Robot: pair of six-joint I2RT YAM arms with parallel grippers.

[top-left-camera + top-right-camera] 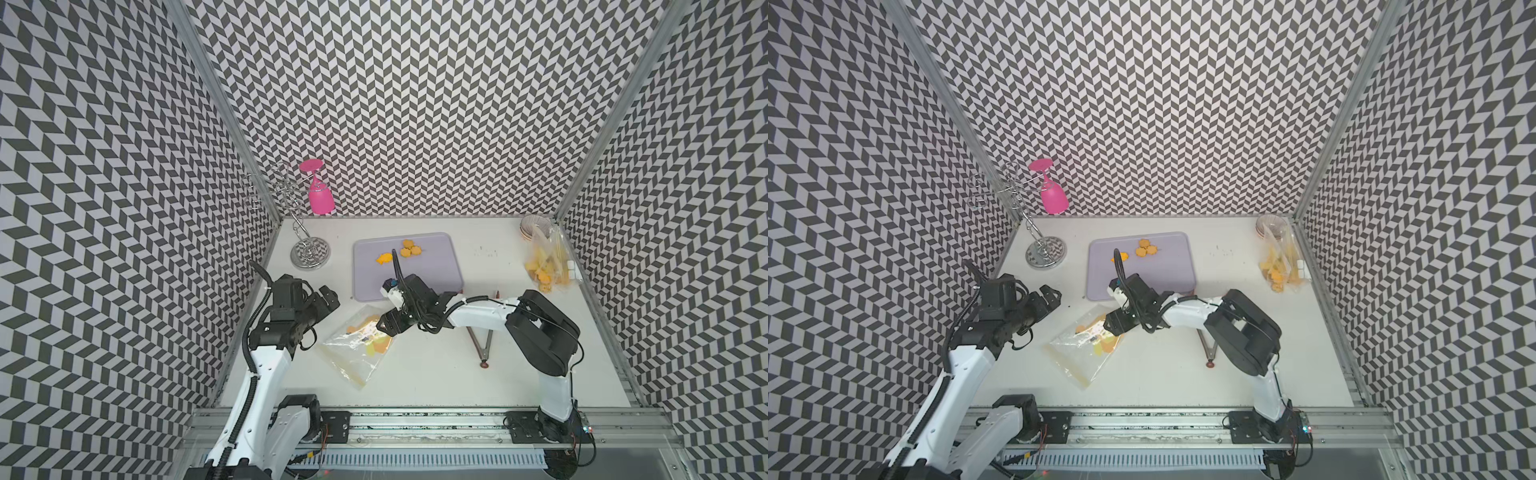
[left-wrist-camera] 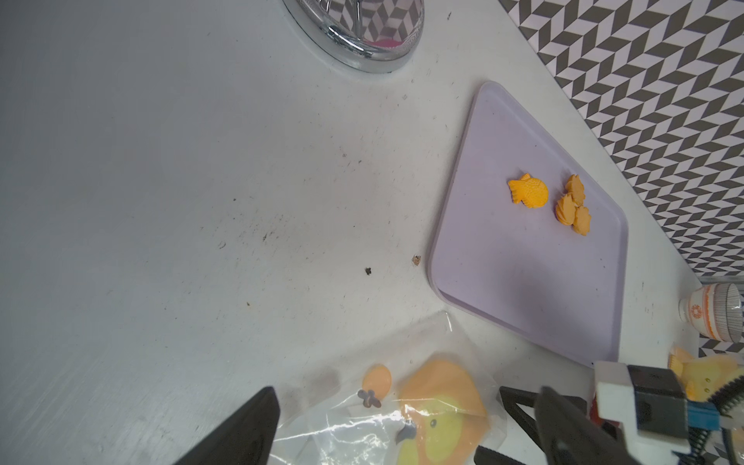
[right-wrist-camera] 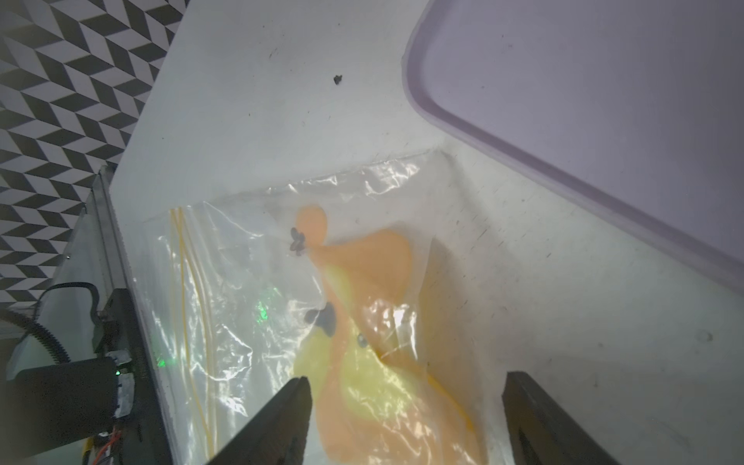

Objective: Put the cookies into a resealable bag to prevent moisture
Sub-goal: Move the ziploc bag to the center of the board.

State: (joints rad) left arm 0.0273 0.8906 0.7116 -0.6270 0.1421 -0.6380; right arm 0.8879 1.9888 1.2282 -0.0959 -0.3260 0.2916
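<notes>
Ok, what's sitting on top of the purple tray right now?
A fish cookie and three scalloped cookies bunched beside it lie on the tray. In both top views the right arm covers its near edge; the left wrist view shows that part bare.

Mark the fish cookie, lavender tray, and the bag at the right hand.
fish cookie [image 2: 528, 192]: left wrist view, middle of body.
lavender tray [image 1: 436, 266]: in a top view, bare floor.
bag [image 1: 351, 357]: in a top view, clear plastic part.
</notes>
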